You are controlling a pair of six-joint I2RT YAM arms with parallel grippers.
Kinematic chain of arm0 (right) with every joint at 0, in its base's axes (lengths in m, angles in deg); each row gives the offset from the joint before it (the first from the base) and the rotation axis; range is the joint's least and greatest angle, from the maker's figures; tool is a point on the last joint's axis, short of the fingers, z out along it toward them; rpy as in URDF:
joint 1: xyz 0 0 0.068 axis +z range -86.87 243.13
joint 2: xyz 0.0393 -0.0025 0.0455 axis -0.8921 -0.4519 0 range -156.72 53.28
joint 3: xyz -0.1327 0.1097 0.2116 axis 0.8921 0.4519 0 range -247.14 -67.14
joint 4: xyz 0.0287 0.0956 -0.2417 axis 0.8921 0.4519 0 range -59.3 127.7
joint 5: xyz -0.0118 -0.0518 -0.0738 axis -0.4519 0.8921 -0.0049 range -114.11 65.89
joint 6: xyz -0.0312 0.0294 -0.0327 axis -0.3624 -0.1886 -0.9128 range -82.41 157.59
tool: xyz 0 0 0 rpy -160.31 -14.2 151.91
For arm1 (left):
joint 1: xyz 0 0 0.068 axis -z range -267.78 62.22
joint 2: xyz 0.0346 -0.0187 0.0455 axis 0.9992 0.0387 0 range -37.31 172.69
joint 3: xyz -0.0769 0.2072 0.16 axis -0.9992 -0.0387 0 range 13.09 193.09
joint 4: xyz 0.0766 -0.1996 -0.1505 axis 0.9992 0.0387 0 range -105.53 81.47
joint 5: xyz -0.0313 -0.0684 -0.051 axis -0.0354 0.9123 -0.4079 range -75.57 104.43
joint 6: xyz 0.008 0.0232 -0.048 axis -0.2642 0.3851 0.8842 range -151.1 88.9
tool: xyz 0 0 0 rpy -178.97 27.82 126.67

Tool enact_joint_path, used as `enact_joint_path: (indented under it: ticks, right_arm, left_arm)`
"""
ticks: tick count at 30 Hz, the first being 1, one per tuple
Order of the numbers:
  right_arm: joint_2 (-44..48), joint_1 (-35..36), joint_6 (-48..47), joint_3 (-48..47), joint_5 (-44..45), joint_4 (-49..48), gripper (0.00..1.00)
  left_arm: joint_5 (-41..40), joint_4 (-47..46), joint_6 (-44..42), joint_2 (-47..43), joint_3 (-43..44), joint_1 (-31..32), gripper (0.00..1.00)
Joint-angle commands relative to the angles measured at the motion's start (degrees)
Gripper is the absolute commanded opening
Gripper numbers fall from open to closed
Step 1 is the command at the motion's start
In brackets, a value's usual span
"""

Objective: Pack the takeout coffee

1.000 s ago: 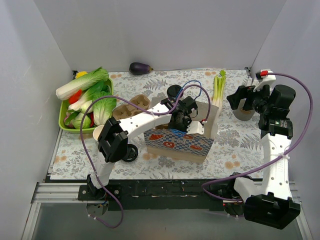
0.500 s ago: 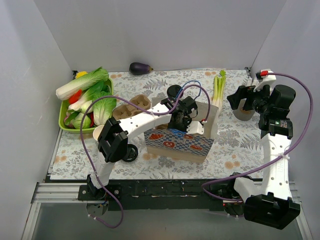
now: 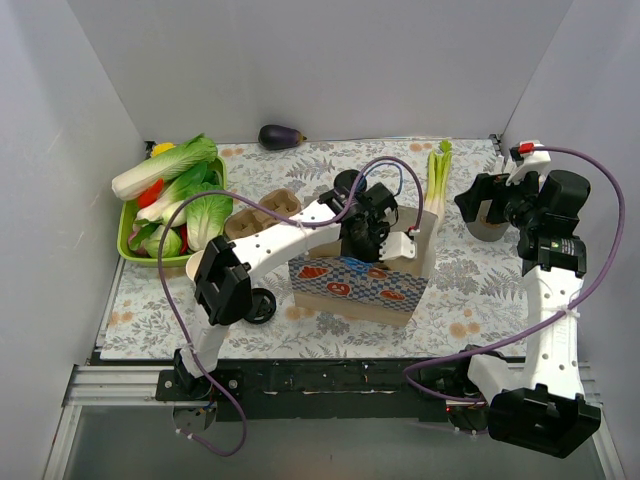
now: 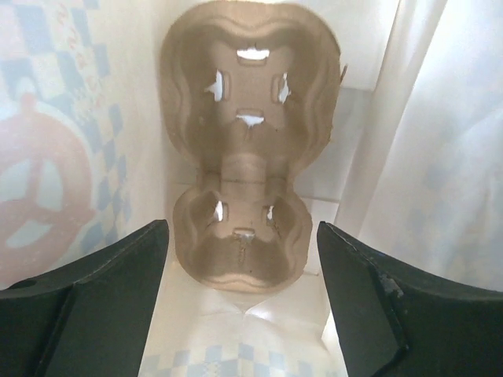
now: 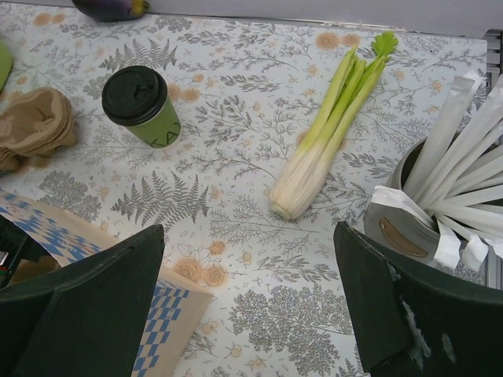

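The takeout coffee point(image 3: 347, 183), a green cup with a black lid, stands upright on the table behind the bag; it also shows in the right wrist view point(image 5: 141, 106). My left gripper point(image 3: 372, 238) is inside the blue-checked paper bag point(image 3: 350, 285), open and empty point(image 4: 244, 314). Below it a brown cardboard cup carrier point(image 4: 244, 157) lies on the bag's bottom. My right gripper point(image 3: 482, 200) hovers open and empty point(image 5: 251, 314) over the table at the right, well apart from the coffee.
A celery stalk point(image 3: 437, 180) lies right of the bag. A metal tin with straws point(image 5: 440, 204) stands at the far right. A green basket point(image 3: 128, 240) holds vegetables at the left. Another brown carrier point(image 3: 265, 210) and an eggplant point(image 3: 281, 136) lie behind.
My left gripper has shifted slightly up and toward the back within the bag. The right arm and the coffee have not moved.
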Motion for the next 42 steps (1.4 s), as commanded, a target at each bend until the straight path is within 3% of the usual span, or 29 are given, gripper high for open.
enact_joint_path:
  ticks: [1, 6, 11, 17, 20, 24, 28, 33, 42]
  right_arm:
    - [-0.7, -0.2, 0.1, -3.9, -0.8, 1.1, 0.96]
    - [-2.2, -0.3, 1.0, -6.0, -1.5, 2.5, 0.96]
    - [-3.8, -0.2, 1.6, -7.6, -1.8, 3.6, 0.95]
    - [-5.7, -0.2, 1.7, -8.7, -1.8, 3.3, 0.94]
    - [-6.4, -0.2, 1.8, -8.9, -1.7, 2.8, 0.94]
    - [-7.2, -0.2, 2.2, -8.8, -1.7, 2.3, 0.93]
    - [-7.2, -0.2, 2.1, -8.8, -1.4, 1.9, 0.93]
    - [-7.1, -0.2, 2.1, -7.8, -1.4, 1.3, 0.93]
    - [-7.4, -0.3, 2.2, -6.8, -1.9, 0.3, 0.93]
  left_arm:
    - [5.6, -3.0, 3.7, -5.8, 1.1, 0.2, 0.77]
    - [6.5, -7.6, 4.0, -10.4, -2.1, -0.9, 0.79]
    - [13.6, -10.7, 8.0, -13.9, 1.9, -4.1, 0.82]
    - [19.1, -23.9, 15.3, -20.1, 4.3, -4.8, 0.94]
    - [18.1, -28.3, 17.4, -21.8, 6.0, -4.8, 0.98]
    - [10.6, -31.5, 21.7, -21.7, 11.7, -5.5, 0.98]
    - [6.4, -30.0, 22.2, -21.1, 17.9, -9.3, 0.98]
    - [1.9, -28.4, 21.8, -24.9, 11.2, -17.4, 0.98]
    - [-5.7, -12.2, 28.5, -17.0, 10.6, -29.2, 0.91]
